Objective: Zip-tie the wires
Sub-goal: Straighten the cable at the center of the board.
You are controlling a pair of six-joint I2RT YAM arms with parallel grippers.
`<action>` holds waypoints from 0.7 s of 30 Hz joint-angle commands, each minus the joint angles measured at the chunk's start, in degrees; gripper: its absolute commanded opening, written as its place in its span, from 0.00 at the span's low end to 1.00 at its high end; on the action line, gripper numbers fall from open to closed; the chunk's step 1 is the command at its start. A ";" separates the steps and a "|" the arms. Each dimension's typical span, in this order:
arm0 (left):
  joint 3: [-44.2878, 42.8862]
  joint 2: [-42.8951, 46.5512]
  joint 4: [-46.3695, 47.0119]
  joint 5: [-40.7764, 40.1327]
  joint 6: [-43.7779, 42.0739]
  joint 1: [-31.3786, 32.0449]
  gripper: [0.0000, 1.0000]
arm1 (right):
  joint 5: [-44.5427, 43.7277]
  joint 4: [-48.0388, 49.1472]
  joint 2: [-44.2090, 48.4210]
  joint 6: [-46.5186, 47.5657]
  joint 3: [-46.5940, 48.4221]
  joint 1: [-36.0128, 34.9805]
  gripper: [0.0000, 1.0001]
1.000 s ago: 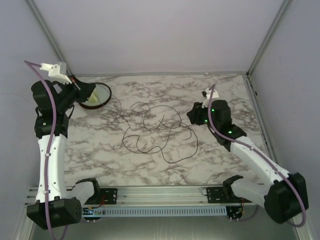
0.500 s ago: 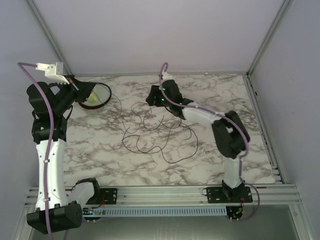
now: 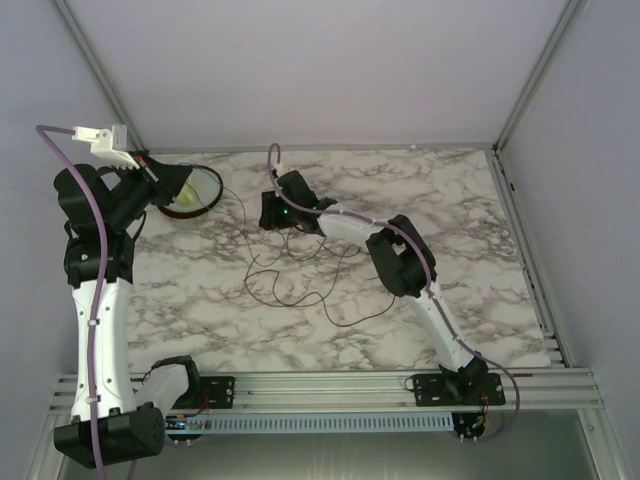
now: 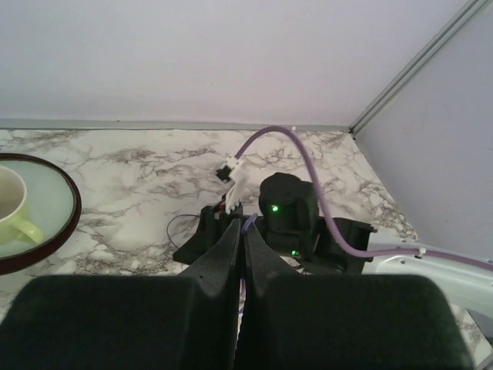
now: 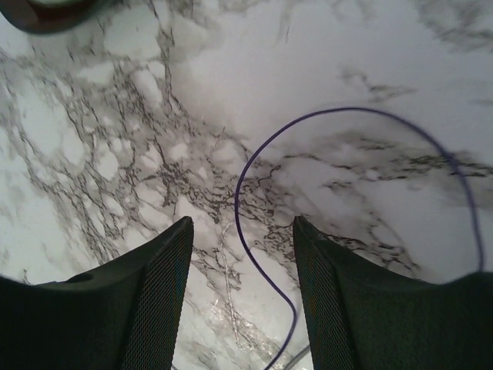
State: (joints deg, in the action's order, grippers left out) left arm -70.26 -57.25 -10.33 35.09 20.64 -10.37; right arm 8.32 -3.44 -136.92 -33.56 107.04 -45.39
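Right wrist view is showing the right tool (image 5: 240, 231) hanging over the white, grey-veined marble counter (image 5: 100, 139) with its black fingers (image 5: 166, 270) spread and gripping nothing. One strand of the thin, dark, loosely looped wires (image 5: 237, 185) is lying on the stone under the gap.

From above, that tool (image 3: 268, 212) is reaching across to the far-left edge of the tangle (image 3: 300, 275), which is sprawling flat over the middle of the counter. The left tool (image 4: 240, 247) is sitting clenched tight on a thin wire, raised near the brown-rimmed pale green plate (image 4: 65, 223) that is carrying a yellow-green cup (image 4: 11, 208). No zip tie is showing anywhere.

The step in hand is looking like another pickup of wire for bundling. Doing it well is meaning lowering until both fingertips are brushing the stone, keeping the strand centred between them, and pinching slowly. Wire this fine is likely to slip beneath a fingertip or spring sideways. Catching a spot where two loops are crossing would be gathering more at once.
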 commanded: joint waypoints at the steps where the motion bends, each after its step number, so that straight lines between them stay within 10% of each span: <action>1: 0.56 0.98 1.93 1.21 1.21 0.18 0.00 | 1.36 -3.06 -2.73 1.63 5.25 -1.33 0.54; 4: 0.64 0.90 1.89 1.23 1.22 0.18 0.00 | 1.44 -4.60 -4.49 2.50 6.93 -1.54 0.51; 10: 0.79 0.83 1.98 0.83 1.07 0.20 0.00 | -1.48 -7.11 -1.64 6.14 6.99 -1.33 0.00; 21: 2.54 0.50 1.09 -1.50 -1.08 0.18 0.00 | -17.84 -10.05 21.69 17.84 -1.50 0.36 0.00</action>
State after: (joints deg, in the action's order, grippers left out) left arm -68.62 -57.28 -10.24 34.59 20.60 -10.37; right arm -1.69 -14.66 -127.42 -21.17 106.98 -45.84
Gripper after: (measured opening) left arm 0.006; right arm 0.006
